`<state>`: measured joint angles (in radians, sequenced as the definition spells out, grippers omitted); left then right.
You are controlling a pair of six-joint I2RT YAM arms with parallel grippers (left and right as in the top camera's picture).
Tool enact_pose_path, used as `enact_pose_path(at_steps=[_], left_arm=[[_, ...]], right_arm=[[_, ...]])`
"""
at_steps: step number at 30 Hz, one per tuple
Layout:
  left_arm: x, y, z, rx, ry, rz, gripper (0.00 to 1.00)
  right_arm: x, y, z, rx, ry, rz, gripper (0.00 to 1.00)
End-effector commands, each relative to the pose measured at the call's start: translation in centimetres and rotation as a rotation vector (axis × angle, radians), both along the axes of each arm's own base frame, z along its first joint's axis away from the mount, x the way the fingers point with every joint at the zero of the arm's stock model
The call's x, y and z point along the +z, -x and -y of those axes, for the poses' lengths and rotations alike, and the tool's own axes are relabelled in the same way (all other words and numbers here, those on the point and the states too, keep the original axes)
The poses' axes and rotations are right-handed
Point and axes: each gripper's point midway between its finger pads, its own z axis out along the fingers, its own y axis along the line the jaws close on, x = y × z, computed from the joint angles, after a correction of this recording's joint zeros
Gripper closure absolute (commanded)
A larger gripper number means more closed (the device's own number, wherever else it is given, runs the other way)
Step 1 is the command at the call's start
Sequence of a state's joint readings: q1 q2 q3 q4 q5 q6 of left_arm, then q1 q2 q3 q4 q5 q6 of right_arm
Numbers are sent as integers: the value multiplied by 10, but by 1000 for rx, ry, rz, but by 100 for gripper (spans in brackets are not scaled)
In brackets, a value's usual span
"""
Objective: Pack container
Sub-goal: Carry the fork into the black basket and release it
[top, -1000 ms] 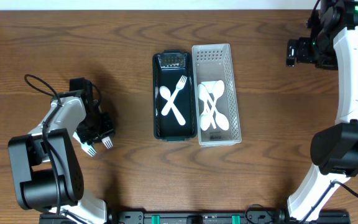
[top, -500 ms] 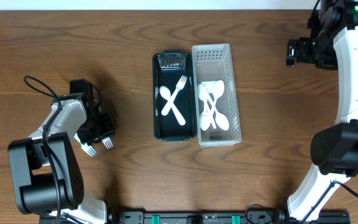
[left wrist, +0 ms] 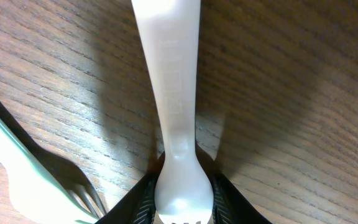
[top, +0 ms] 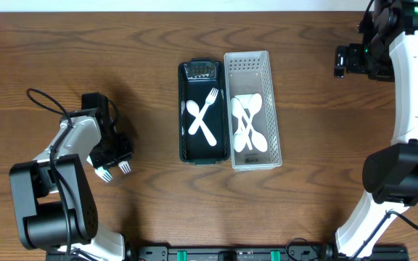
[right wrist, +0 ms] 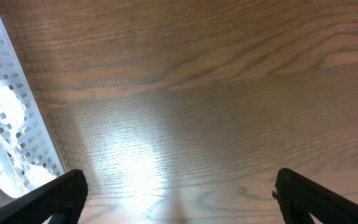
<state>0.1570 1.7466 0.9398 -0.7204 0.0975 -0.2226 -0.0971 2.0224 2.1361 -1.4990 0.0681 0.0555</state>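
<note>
Elbow bent, the left arm reaches low over the counter (top: 151, 43) at the near left. Its hand (left wrist: 180, 202) is closed narrowly on the neck of a white fork (left wrist: 169, 93), or probably a fork, since the wrist view hides its tines. A second fork (left wrist: 17, 168) lies just beside it. Overhead shows the black tray (top: 182, 123) holding crossed cutlery (top: 203, 119) and the white basket (top: 247, 64) of spoons (top: 249, 123) at centre. The right arm is raised at the far right, its hand (right wrist: 179, 202) spread wide, holding nothing.

Matt wood-grain table (top: 122, 65); glossy white plastic fork (left wrist: 169, 93).
</note>
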Motion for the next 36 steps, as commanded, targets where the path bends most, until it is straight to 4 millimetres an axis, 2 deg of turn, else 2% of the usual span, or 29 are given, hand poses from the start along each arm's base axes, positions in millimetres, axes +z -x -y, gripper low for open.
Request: enact_pose_path(at_steps=[1,7,10,12,14,19,23,26,28,32,36], left_arm=[[-22,27,-1,21,-4,-105,71],[-19,24,-1,21,-5,-98,77],[-9,16,-3,21,-6,-87,78],[5,7,-4,21,-9,-70,85],[22,-4,-5,15,-13,-45,86],[91,-38,10,-66,-25,41,86],[148,-67,48,-185,-30,157,87],[178,-82,84,-285,-23,243,89],[191,-88,118,-372,-10,301,92],[192,-90,179,-506,23,372,94],[174,-89,226,-614,44,375,94]], right_arm=[[-4,1,5,2,11,-15,1],[-4,1,5,2,11,-15,1],[-4,1,5,1,11,-15,1],[-4,1,5,2,11,-14,1],[-4,0,5,2,11,-14,1],[-4,0,5,2,11,-10,1],[-4,0,5,1,11,-10,1],[-4,0,5,2,11,-10,1],[-4,0,5,2,11,-11,1],[-4,0,5,1,11,-11,1],[-4,1,5,1,10,-15,1]])
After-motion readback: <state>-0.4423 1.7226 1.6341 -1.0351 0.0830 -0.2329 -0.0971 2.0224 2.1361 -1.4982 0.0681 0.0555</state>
